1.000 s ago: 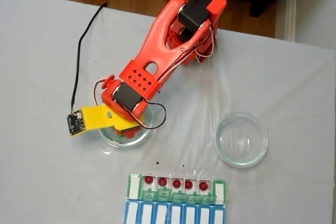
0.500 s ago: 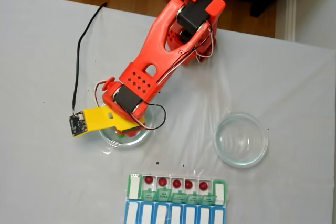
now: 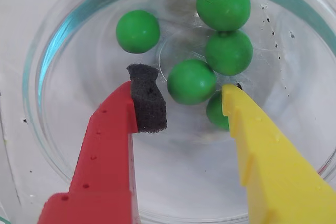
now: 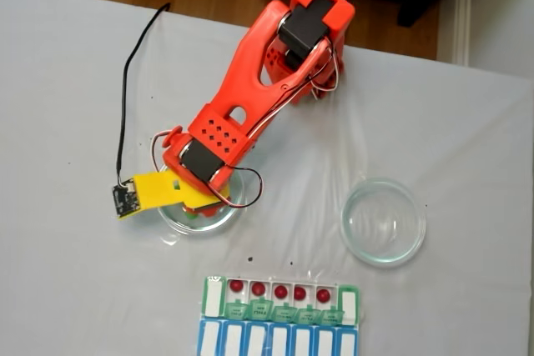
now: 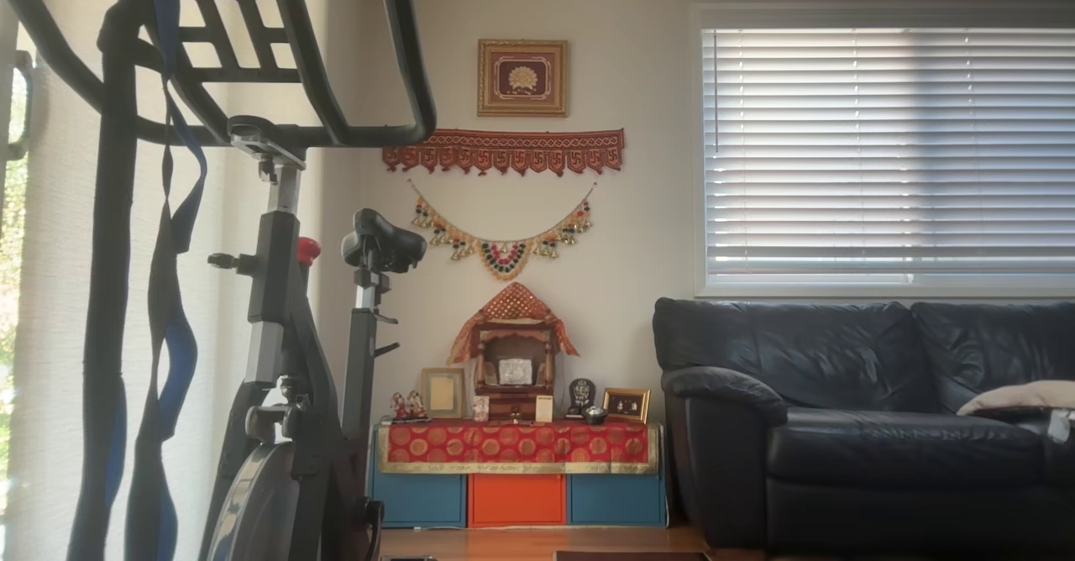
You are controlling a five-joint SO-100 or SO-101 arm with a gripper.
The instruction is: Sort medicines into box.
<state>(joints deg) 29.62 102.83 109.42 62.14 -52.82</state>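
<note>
In the wrist view several bright green medicines lie in a clear glass dish (image 3: 47, 72). My gripper (image 3: 189, 98) stands open inside that dish. Its red finger with a black foam pad (image 3: 148, 100) is left of one green ball (image 3: 191, 81), and its yellow finger (image 3: 262, 156) is to the right. Another green ball (image 3: 216, 111) is partly hidden behind the yellow fingertip. In the fixed view the gripper (image 4: 190, 204) hangs over the left dish (image 4: 219, 218). The box (image 4: 279, 306) lies at the table's front edge, with several dark red medicines (image 4: 280, 292) in its green row.
A second glass dish (image 4: 384, 221) stands empty at the right of the fixed view. A black cable (image 4: 125, 97) runs from the wrist camera board across the grey table. The orange arm (image 4: 250, 97) reaches from the table's far edge. The other view shows a living room.
The arm has eased slightly left and lower over the left dish. The dishes, the box and the red balls have not moved.
</note>
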